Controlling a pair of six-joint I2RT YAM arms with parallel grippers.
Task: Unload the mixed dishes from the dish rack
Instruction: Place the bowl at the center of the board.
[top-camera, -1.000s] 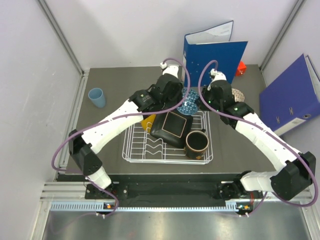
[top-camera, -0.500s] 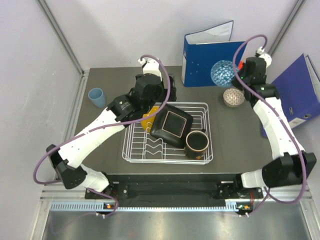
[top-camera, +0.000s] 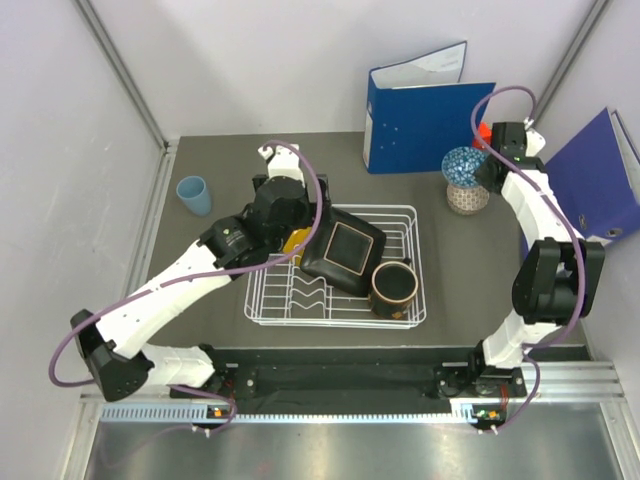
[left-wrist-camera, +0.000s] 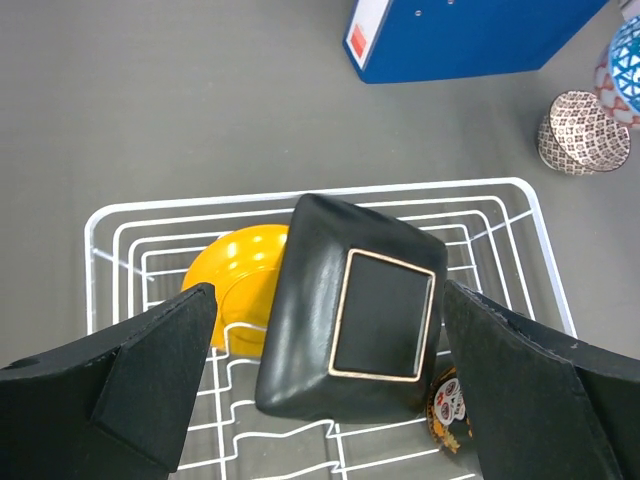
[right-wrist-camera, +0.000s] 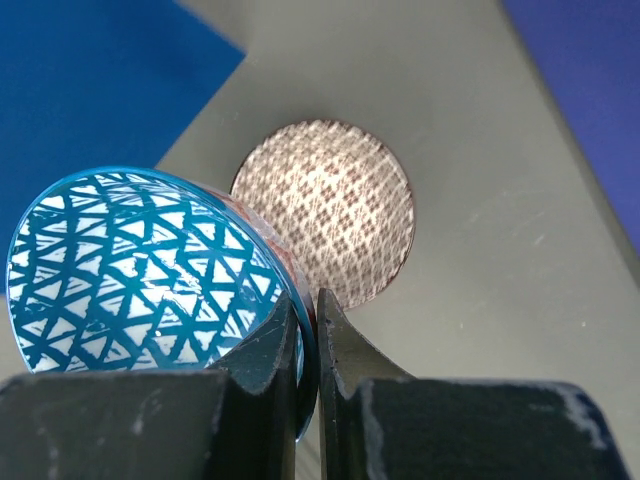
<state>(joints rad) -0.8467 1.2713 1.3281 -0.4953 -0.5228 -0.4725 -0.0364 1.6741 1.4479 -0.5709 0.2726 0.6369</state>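
The white dish rack (top-camera: 268, 300) holds a black square plate (top-camera: 345, 250) leaning over a yellow dish (top-camera: 295, 241), and a dark brown mug (top-camera: 394, 285) at its near right. My left gripper (left-wrist-camera: 328, 295) hangs open above the plate (left-wrist-camera: 350, 320) and the yellow dish (left-wrist-camera: 235, 275), touching neither. My right gripper (right-wrist-camera: 308, 305) is shut on the rim of the blue-and-white bowl (right-wrist-camera: 140, 270). It holds the bowl (top-camera: 463, 163) just above a brown-patterned bowl (top-camera: 467, 197) on the table. The light blue cup (top-camera: 194, 195) stands at the far left.
A blue binder (top-camera: 425, 110) stands at the back behind the rack. A second binder (top-camera: 590, 190) leans at the right edge, close to the right arm. A red block (top-camera: 483, 132) sits between them. Wall rails close in both sides.
My right gripper carried the blue-and-white bowl from the rack's far side out to the right and down over the brown-patterned bowl. The left gripper opened and drew back to the left.
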